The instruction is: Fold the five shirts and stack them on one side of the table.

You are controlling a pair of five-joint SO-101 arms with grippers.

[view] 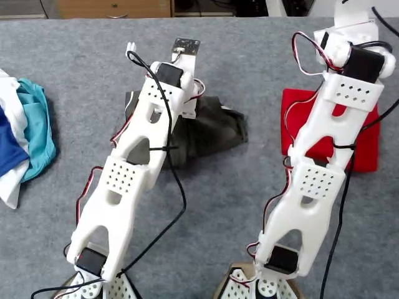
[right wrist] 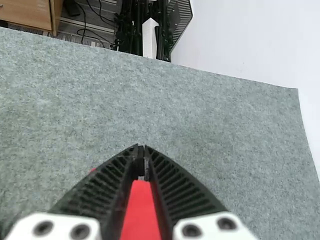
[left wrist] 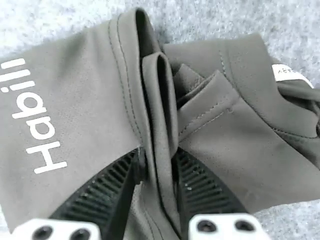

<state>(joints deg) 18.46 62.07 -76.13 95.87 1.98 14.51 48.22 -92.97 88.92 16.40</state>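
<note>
The left pincer point(left wrist: 157, 156) was clamped on a raised ridge of the dark shirt point(view: 215, 134), its jaws squeezing several layers of cloth between them. That shirt lay bunched and half-folded in the middle of the surface point(view: 249, 56), under the left arm. The right pincer point(right wrist: 141, 151) had its tips together with nothing seen between them; it hung above the red shirt point(view: 369, 148), which lay folded flat on the right side, apart from the dark one. A loose pile point(view: 28, 134) of white, teal and blue shirts sat at the left edge, unfolded.

The step in hand looked like the folding of the dark shirt, the second of five, with the red one apparently done and marking where the stack would go. The next move likely called for letting go of the pinched ridge and gripping the cloth again. The grip held several layers, so a lift could drag the whole shirt rather than turn one flap; the right pincer might need to pin the far side down.
</note>
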